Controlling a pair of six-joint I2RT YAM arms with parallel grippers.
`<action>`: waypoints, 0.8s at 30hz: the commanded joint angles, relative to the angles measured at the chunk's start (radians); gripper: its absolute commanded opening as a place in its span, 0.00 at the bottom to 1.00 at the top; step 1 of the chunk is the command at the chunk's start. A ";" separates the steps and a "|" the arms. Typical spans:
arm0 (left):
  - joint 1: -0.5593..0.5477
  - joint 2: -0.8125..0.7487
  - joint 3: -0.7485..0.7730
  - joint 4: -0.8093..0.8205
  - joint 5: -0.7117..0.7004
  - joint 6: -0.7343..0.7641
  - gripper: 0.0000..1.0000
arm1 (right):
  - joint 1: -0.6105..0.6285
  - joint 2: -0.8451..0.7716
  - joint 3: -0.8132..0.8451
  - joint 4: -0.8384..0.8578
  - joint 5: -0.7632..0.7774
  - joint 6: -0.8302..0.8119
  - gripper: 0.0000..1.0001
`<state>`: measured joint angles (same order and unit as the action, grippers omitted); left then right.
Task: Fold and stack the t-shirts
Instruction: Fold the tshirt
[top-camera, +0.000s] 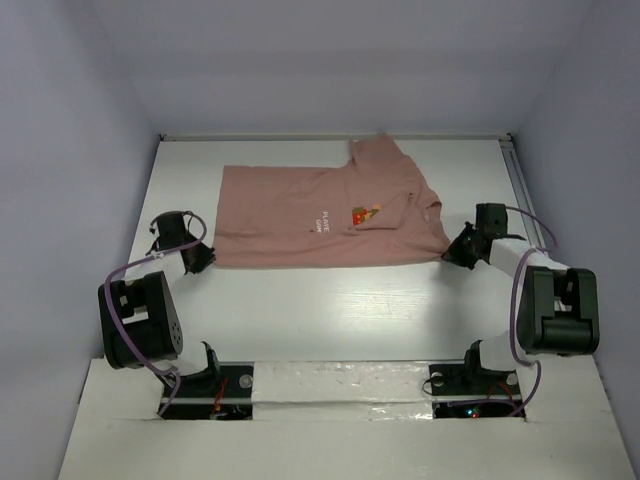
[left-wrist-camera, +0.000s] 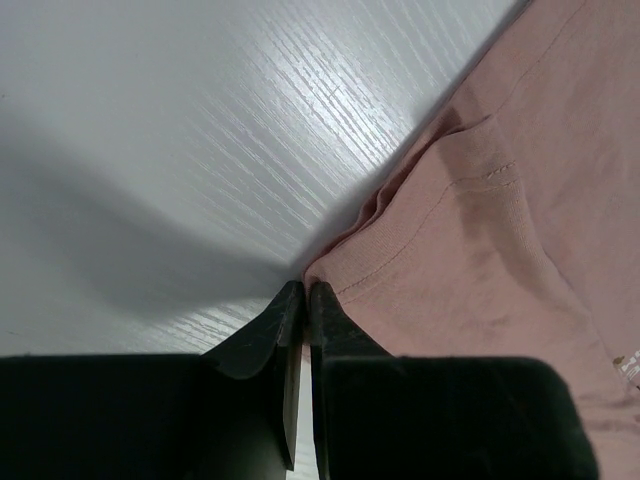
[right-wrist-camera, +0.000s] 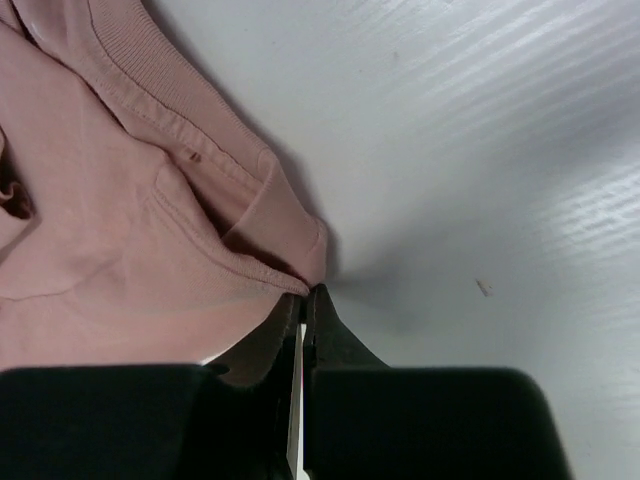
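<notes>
The salmon-pink t-shirt (top-camera: 300, 215) lies flat on the white table (top-camera: 330, 310), folded lengthwise, with a small printed picture and text near its middle. My left gripper (top-camera: 205, 258) is at the shirt's near left corner. In the left wrist view the gripper (left-wrist-camera: 305, 290) is shut, pinching the hem corner of the shirt (left-wrist-camera: 480, 250). My right gripper (top-camera: 452, 252) is at the near right corner by the collar. In the right wrist view the gripper (right-wrist-camera: 305, 292) is shut on a fold of the shirt (right-wrist-camera: 120, 230) next to the ribbed collar.
Pale walls enclose the table at the back and on both sides. A thin rail (top-camera: 520, 180) runs along the right edge. The arm bases (top-camera: 340, 385) stand on the near edge.
</notes>
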<state>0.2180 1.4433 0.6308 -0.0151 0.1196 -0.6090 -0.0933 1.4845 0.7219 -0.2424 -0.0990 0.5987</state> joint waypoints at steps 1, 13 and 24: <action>0.001 0.002 -0.022 -0.111 -0.041 0.040 0.00 | -0.025 -0.108 -0.024 -0.088 0.085 0.004 0.00; -0.025 -0.251 -0.114 -0.315 0.118 -0.096 0.59 | -0.152 -0.406 -0.063 -0.393 0.146 0.055 0.48; -0.276 -0.290 0.095 -0.190 -0.001 -0.020 0.00 | 0.094 -0.230 0.140 -0.189 -0.165 0.004 0.00</action>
<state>0.0605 1.1061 0.6647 -0.3313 0.1463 -0.6571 -0.1120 1.1515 0.8413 -0.5716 -0.1425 0.5900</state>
